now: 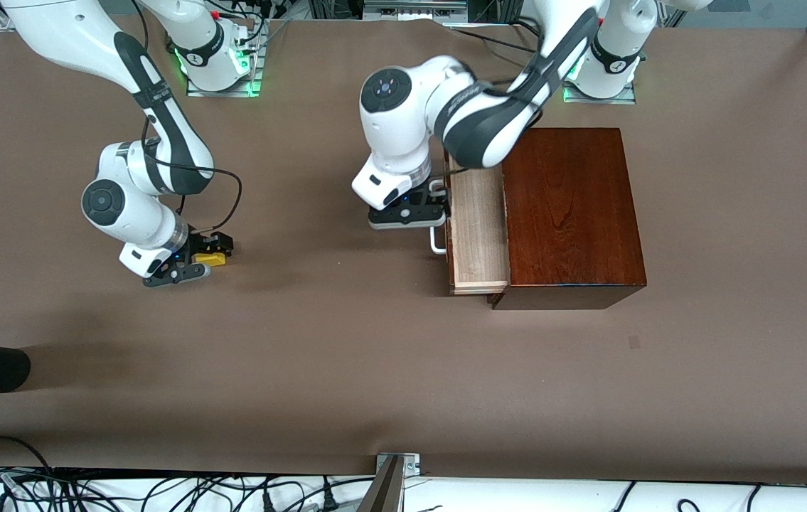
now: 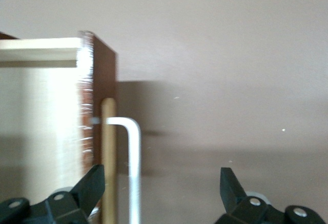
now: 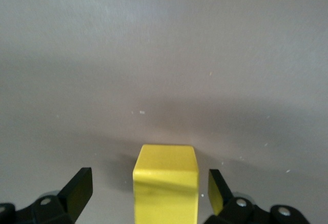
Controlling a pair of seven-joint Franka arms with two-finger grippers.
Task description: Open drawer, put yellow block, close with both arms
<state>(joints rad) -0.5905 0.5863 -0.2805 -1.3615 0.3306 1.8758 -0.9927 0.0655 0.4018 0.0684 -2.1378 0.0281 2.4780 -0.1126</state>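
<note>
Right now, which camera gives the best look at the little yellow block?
The right wrist view: the block fills the foreground on the table, between the open right pincer's fingers, a gap on each side. The front view shows only a yellow sliver under that pincer. The left wrist view shows none of it.

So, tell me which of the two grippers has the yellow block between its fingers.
The right gripper, low over the table toward the right arm's end: its open fingers straddle the yellow block. The left gripper is also open, around the drawer handle.
</note>
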